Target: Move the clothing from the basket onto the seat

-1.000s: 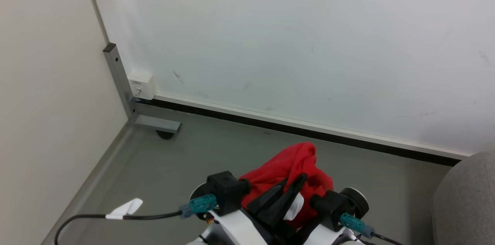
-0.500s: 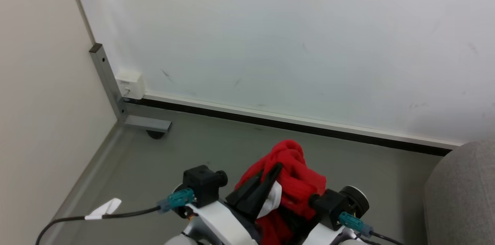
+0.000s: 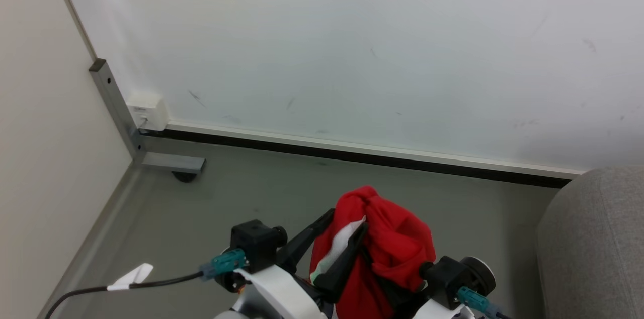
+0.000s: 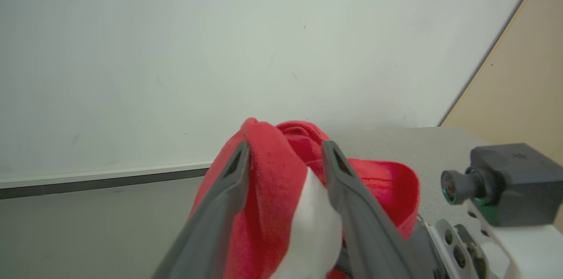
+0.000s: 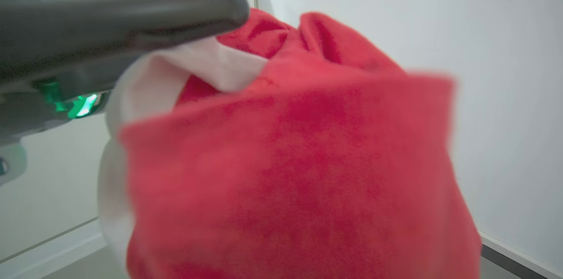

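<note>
Clothing [image 3: 397, 243] bunched between spread left fingers [image 4: 228, 191]; right fingers closed, buried under it.

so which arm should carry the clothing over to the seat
Right. The seat lies on the robot's right, and the right end effector, shut and hidden under the clothing, seems to hold it. The left end effector stands open, fingers apart around it.

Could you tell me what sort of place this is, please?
Probably a bare indoor test room or lab corner: a white partition panel on a wheeled metal foot, a grey floor, and a grey seat.
</note>
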{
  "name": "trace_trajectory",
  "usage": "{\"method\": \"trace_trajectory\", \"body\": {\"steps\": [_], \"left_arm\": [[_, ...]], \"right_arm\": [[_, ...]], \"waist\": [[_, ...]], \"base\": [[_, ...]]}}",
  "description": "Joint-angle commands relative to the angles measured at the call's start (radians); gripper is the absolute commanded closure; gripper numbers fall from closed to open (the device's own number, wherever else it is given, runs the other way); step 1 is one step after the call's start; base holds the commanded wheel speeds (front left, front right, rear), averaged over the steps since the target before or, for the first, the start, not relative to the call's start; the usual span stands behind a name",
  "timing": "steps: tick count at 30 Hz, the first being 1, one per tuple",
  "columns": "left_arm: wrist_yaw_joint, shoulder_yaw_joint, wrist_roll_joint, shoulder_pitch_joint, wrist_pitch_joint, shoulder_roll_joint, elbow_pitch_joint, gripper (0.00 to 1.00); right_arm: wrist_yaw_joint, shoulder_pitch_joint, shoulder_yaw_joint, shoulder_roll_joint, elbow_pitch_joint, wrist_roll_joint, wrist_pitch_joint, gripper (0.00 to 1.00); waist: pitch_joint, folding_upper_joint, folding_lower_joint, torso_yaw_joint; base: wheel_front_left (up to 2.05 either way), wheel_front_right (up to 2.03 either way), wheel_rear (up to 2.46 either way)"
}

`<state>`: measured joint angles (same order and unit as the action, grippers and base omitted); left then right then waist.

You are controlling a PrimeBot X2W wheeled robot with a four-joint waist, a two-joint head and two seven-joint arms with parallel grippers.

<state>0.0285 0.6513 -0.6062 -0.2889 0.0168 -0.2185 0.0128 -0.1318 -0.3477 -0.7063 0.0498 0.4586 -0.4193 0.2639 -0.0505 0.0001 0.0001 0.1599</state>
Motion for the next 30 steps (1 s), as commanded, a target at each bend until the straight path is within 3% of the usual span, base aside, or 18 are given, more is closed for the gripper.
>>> {"method": "trace_trajectory", "body": {"steps": [1, 16, 30], "left_arm": [[-0.003, -0.003, -0.008, 0.007, 0.003, 0.0, 0.002, 0.0], [-0.009, -0.017, -0.003, 0.028, 0.043, -0.029, -0.046, 0.0], [0.015, 0.0, 0.03, 0.012, 0.11, -0.035, -0.072, 0.0]], "right_arm": [[0.002, 0.011, 0.019, 0.001, -0.007, 0.013, 0.001, 1.0], [0.002, 0.076, 0.157, 0.035, -0.08, 0.058, 0.001, 1.0], [0.002, 0.028, 0.293, 0.083, -0.2, 0.134, -0.024, 1.0]], "waist": [[-0.002, -0.0001, -0.0001, 0.0], [-0.001, -0.0001, -0.0001, -0.025], [0.031, -0.0001, -0.0001, -0.246]], "base": [[0.0, 0.0, 0.0], [0.0, 0.0, 0.0], [0.0, 0.0, 0.0]]}}
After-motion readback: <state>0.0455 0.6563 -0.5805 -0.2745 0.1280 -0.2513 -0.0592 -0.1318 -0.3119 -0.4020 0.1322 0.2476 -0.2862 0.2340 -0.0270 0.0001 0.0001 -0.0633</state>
